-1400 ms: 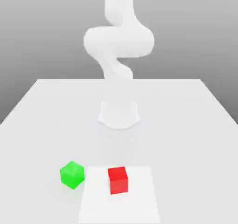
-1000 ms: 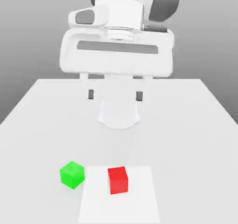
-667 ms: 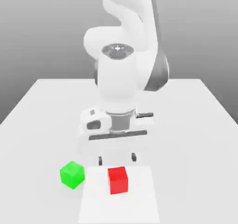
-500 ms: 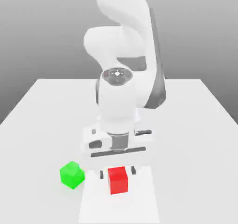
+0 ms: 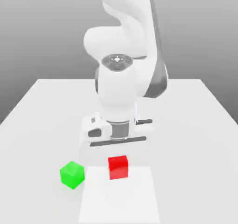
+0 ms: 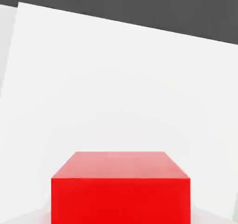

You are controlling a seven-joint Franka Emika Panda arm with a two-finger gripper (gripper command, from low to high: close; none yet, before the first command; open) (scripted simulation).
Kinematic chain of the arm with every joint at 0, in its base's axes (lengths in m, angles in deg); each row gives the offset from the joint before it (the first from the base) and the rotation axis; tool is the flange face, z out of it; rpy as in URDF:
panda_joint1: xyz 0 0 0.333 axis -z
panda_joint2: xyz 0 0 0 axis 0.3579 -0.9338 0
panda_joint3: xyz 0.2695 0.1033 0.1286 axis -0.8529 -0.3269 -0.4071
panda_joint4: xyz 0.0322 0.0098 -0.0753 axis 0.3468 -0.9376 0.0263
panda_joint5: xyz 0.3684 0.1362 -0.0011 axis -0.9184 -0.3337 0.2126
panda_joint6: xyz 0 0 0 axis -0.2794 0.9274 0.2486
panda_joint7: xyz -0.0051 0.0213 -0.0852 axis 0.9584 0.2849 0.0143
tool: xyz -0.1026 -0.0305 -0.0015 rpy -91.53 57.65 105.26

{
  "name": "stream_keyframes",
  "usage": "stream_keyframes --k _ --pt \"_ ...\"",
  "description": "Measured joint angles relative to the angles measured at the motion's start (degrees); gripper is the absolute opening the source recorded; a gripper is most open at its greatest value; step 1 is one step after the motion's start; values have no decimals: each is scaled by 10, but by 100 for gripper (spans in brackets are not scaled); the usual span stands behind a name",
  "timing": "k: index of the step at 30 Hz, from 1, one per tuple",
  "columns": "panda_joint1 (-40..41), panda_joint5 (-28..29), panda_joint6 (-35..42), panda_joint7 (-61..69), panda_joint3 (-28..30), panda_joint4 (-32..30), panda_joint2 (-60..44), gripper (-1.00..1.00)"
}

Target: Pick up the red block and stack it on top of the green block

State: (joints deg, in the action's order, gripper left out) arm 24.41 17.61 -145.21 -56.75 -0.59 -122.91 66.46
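Red block point(image 5: 118, 168) is gripped by the closed jaws, its width fitted between them, and no gap for a wider opening is left. By its clean, flat faces it is judged to be light, stiff and hardly fragile; no squashing is to be expected, though some slipping or twisting may be met if the smooth sides are pinched off-centre. Two opposite side faces, around mid-height, are best taken hold of, so that the underside is left free for stacking

In the hand view the block is seen centred between the jaws, its edges squared to them. In the exterior view it is placed directly beneath the hand point(image 5: 116, 131), over the far edge of the white square point(image 5: 118, 202), and is judged to be raised a little above the tabletop point(image 5: 190, 148). Green block point(image 5: 72, 175) is set apart, towards the exterior view's left; a level carry above it is called for next
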Motion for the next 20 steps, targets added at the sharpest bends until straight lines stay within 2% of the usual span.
stream_keyframes --k 10,17,18,20 --pt "110 9 54 -228 48 -14 70 -100" --pt "115 -31 -54 -225 52 -11 -43 -100" --pt "116 -36 -65 -222 50 -10 -55 100" --pt "116 -36 -66 -222 50 -10 -55 100"
